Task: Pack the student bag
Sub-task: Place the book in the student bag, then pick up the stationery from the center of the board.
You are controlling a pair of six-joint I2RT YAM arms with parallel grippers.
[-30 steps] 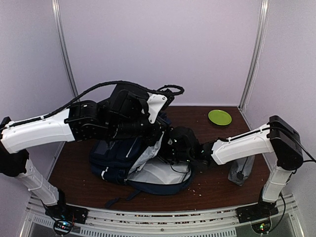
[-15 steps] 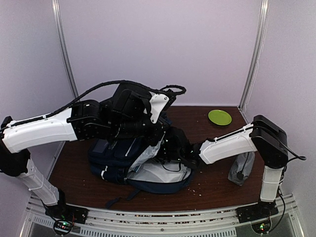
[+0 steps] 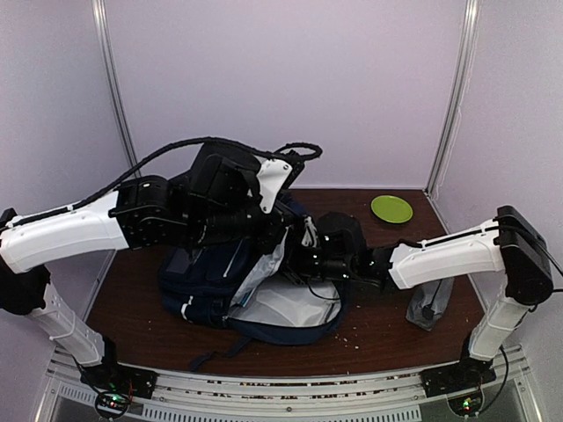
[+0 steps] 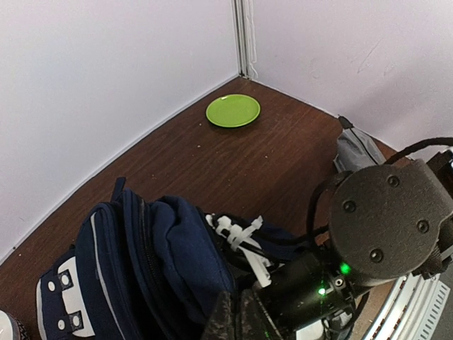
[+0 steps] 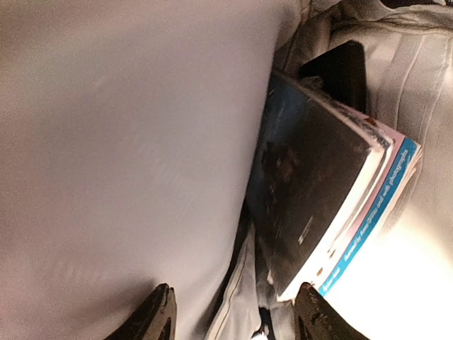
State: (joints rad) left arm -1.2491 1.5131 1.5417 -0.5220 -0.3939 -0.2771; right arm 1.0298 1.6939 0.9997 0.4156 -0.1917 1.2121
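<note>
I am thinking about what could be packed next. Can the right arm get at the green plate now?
Probably yes, but not at once: the right pincer is inside the student bag, open beside some books. The green plate lies uncovered near the far corner, apart from everything.

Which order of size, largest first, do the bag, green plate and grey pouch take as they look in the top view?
1. bag: by far the largest.
2. pouch and plate: they look about alike. The pouch is partly hidden, so these two are not ranked.
</note>
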